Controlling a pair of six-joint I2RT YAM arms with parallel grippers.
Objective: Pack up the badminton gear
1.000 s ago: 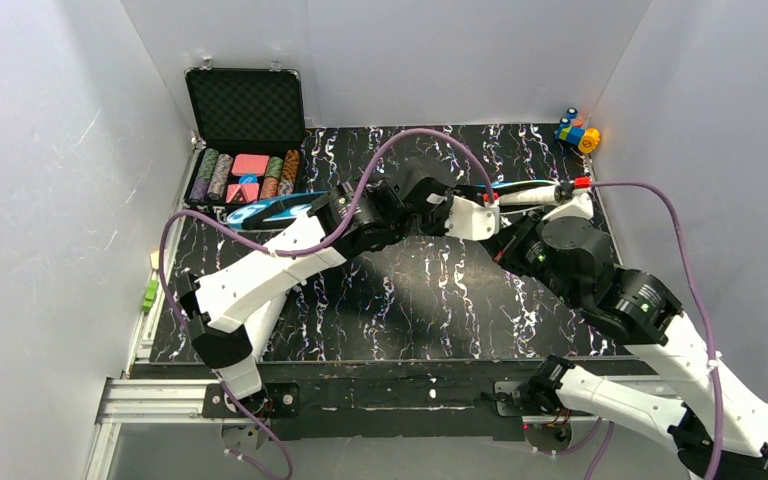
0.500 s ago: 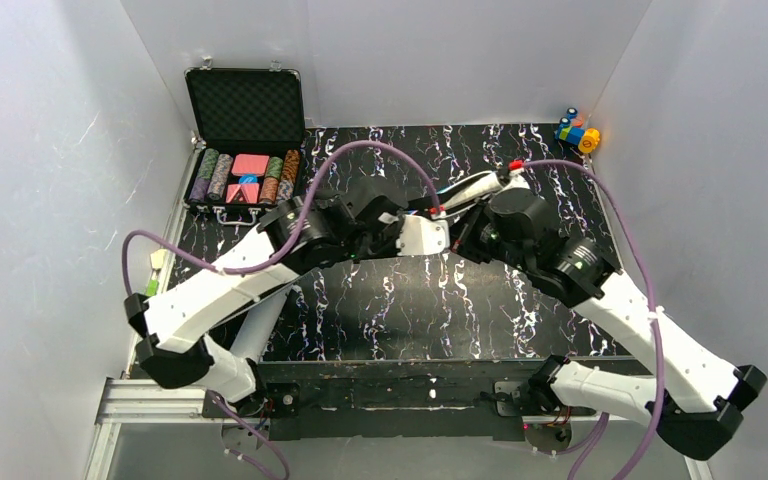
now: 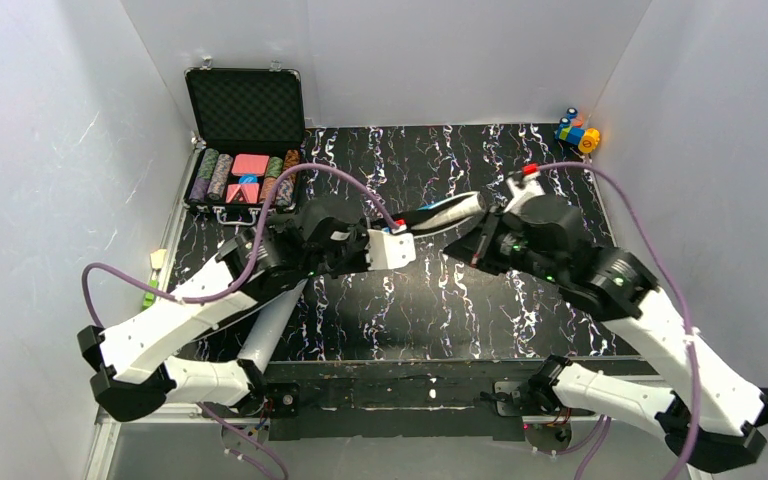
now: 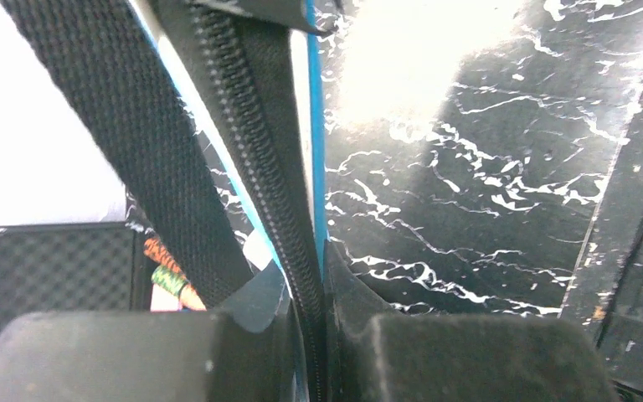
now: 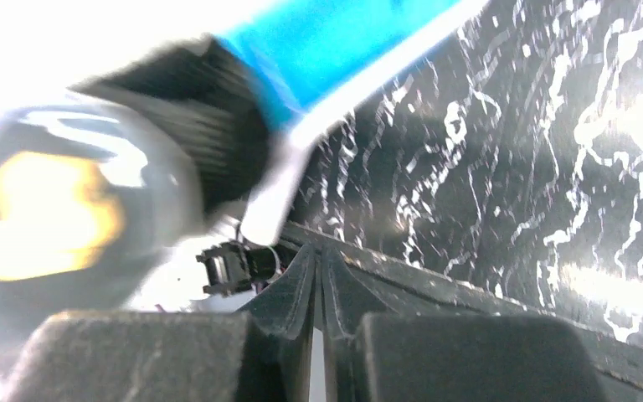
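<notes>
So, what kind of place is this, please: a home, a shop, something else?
Probably a robot test cell in a lab: plain white walls enclose a black marbled table, and an aluminium frame runs along its near edge.

- Left arm (image 3: 175, 318) and right arm (image 3: 660, 325): white shell links, rounded black joints.
- Purple cable (image 3: 325, 166) runs back from each wrist, with a red plug (image 3: 530, 170) just behind the tool.
- Left gripper (image 4: 316, 335): matte black, blocky fingers (image 4: 469, 356).

Bag (image 3: 448, 209) mostly hidden from above
</notes>
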